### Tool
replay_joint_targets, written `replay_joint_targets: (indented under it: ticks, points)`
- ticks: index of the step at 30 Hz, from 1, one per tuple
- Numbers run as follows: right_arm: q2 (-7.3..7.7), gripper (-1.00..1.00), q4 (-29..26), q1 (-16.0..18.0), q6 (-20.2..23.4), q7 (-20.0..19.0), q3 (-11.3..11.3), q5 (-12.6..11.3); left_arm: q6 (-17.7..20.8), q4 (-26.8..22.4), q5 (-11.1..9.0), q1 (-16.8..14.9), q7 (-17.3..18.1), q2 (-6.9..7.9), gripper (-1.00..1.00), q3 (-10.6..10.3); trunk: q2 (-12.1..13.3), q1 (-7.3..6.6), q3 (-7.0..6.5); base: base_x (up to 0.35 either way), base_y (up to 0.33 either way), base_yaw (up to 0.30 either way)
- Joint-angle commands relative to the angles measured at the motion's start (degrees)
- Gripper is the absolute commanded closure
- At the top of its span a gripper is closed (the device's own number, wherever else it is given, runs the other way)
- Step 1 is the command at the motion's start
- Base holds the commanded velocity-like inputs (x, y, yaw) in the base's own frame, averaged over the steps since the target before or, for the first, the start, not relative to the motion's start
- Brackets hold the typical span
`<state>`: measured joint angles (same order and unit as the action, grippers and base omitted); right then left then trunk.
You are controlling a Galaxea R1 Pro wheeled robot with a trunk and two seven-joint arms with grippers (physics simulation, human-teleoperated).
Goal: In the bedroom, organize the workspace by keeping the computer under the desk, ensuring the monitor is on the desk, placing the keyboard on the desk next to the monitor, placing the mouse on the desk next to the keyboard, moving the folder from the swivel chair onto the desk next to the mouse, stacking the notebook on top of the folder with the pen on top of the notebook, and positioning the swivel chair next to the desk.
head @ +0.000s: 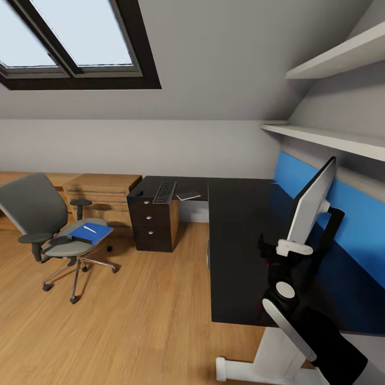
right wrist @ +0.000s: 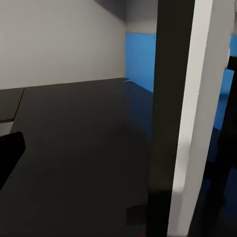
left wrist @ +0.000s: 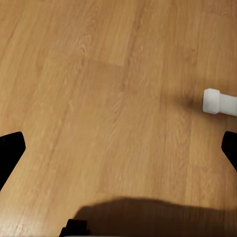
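Wooden floor surrounds your black tabletop; the monitor stands near its blue back edge with your right end effector open wide by its lower corner. Left end effector spread wide.

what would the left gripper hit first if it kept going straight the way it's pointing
Most likely the bare wooden floor: the left wrist view looks along the fingers straight at the planks, with nothing between. The desk's white foot sits off to the side, out of that line.
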<state>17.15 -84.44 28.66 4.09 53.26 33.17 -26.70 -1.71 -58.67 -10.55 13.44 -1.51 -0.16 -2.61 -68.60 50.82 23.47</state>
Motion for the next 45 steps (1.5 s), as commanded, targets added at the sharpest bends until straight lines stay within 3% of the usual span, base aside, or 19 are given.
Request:
replay_joint_targets:
  ticks: [1, 9, 13, 27, 45]
  points:
    - [0.07, -1.00, 0.1, 0.1, 0.4, 0.5, 0.1, -0.2, -0.1, 0.0, -0.5, 0.0, -0.2, 0.01, -1.00, -0.1, 0.0, 0.01, 0.05, 0.005, 0.000, 0.000]
    - [0.01, -1.00, 2.3, 0.1, 0.1, 1.0, -4.2, -0.2, -0.1, 0.0, -0.5, 0.0, -0.2, -0.02, -1.00, -0.2, 0.0, 0.01, 0.05, 0.001, 0.000, 0.000]
    - [0.00, -1.00, 4.0, 0.1, 0.0, 0.6, -5.3, -0.2, -0.1, 0.0, -0.5, 0.0, -0.2, -0.02, -1.00, -0.2, 0.0, 0.01, 0.05, 0.000, 0.000, 0.000]
    - [-0.01, -1.00, 4.7, 0.1, 0.0, 0.4, -5.6, -0.2, -0.1, 0.0, -0.5, 0.0, -0.1, -0.02, -1.00, -0.2, 0.0, 0.01, 0.05, 0.000, -0.001, 0.000]
    - [-0.01, -1.00, 6.0, 0.1, 0.0, 0.4, -5.7, -0.2, -0.1, 0.0, -0.5, 0.0, -0.2, -0.10, -1.00, -0.2, 0.0, 0.01, 0.05, 0.000, -0.138, 0.000]
